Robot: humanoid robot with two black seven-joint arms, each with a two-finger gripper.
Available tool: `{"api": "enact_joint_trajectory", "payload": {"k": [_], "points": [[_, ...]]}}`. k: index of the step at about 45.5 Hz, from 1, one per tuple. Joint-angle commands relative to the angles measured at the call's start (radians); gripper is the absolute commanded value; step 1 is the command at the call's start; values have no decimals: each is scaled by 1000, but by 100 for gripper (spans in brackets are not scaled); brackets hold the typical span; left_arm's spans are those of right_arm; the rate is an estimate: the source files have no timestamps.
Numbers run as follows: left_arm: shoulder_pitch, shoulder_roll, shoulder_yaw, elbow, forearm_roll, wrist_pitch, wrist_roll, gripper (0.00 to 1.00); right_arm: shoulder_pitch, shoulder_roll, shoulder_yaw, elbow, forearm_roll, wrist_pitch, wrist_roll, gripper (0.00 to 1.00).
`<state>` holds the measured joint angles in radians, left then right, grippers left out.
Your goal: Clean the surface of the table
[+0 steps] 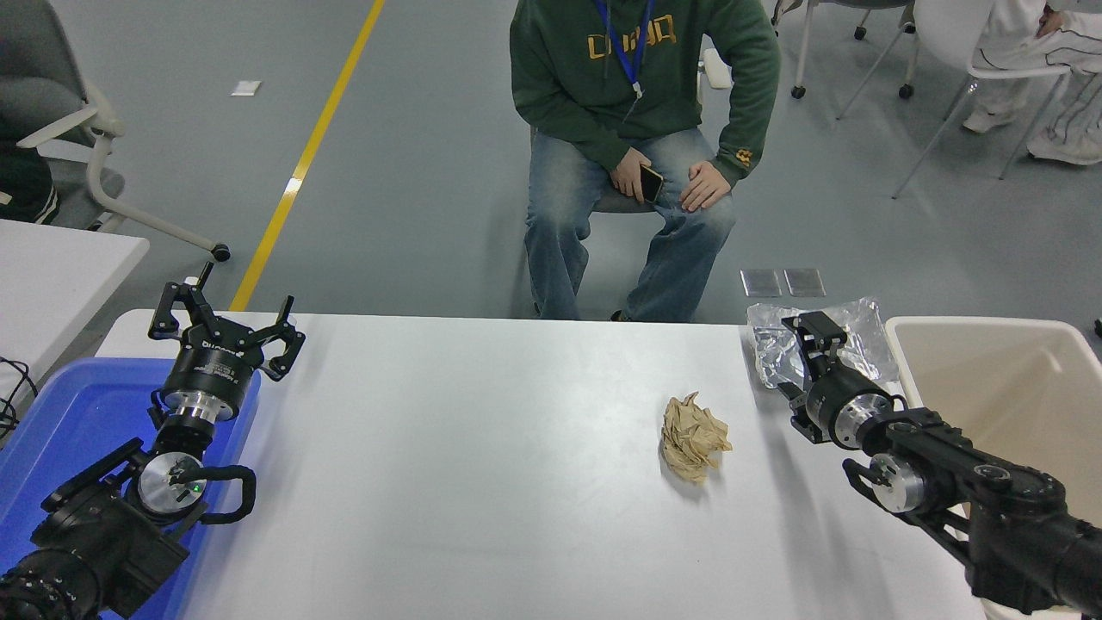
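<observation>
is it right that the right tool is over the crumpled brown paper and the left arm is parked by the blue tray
Not quite. The head view shows the right tool over the crinkled clear plastic wrapper at the table's far right corner; the crumpled brown paper lies apart, to its left. The left arm is indeed parked by the blue tray.
</observation>
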<state>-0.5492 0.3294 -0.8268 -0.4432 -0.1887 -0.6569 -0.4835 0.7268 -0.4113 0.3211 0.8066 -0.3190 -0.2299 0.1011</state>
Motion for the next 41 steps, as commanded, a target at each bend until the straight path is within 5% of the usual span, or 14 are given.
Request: {"api": "enact_joint_trajectory", "payload": {"k": [1,13,41], "points": [[0,-1,0,0,0,-1,0,100,94,-29,-86,-10,3,-5,-190,100],[0,0,0,0,0,0,0,100,132,0,-88,-118,5,30,-288,100],[0,-1,0,0,0,0,0,100,151,169,-103,-388,57,152,-296,94]]}}
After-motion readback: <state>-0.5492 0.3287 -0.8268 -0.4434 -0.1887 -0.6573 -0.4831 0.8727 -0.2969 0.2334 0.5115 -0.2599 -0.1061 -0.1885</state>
